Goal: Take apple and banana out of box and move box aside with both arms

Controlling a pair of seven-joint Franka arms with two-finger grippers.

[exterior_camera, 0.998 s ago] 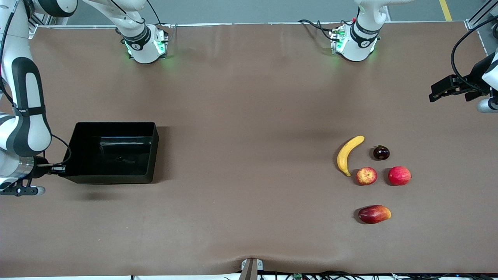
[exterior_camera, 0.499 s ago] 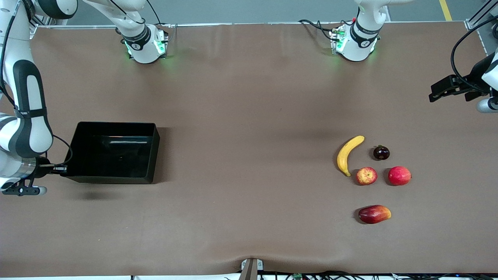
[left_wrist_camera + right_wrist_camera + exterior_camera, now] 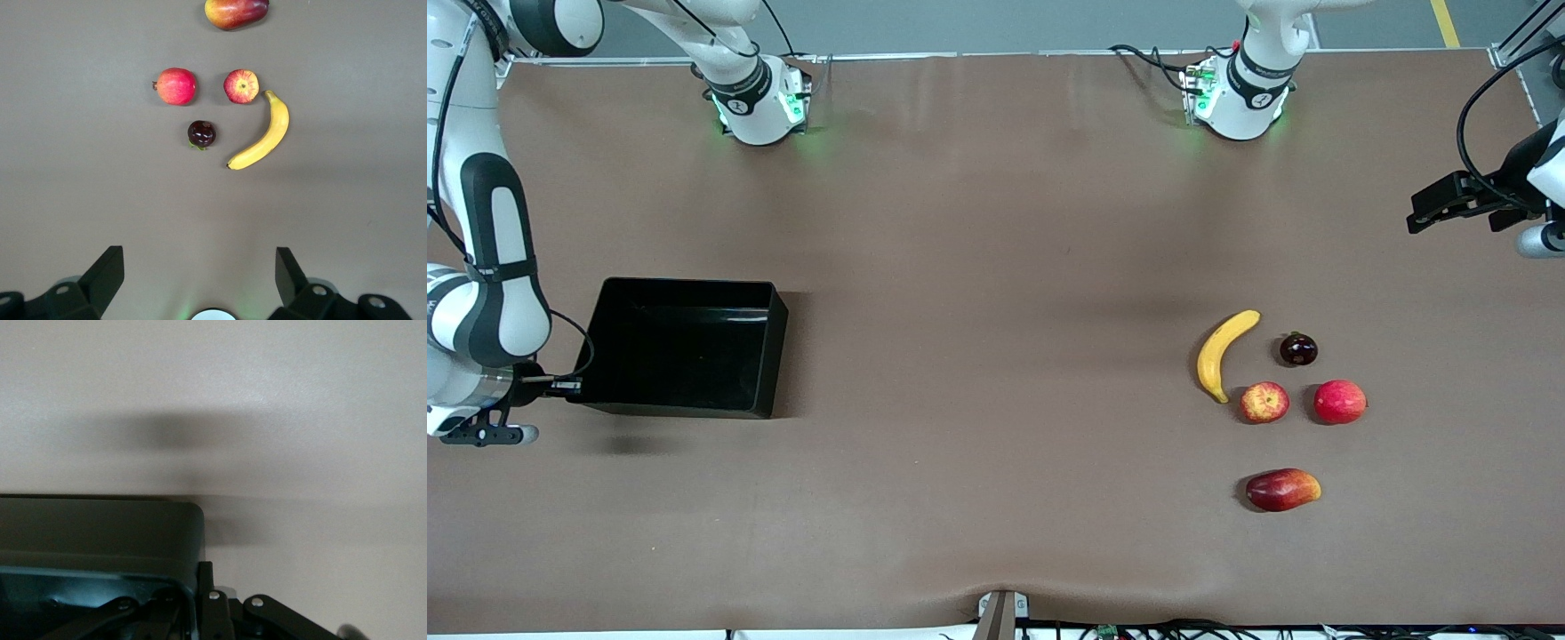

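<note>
You saw only the tips of the left gripper in its wrist view; the edge cut its body. The opposite edge clipped the mango, well ahead of the fingers. In the right wrist view the box ran off the frame, and its wall hid part of the right gripper clamped on it.

Even overhead light, soft shadows, sharp focus.
</note>
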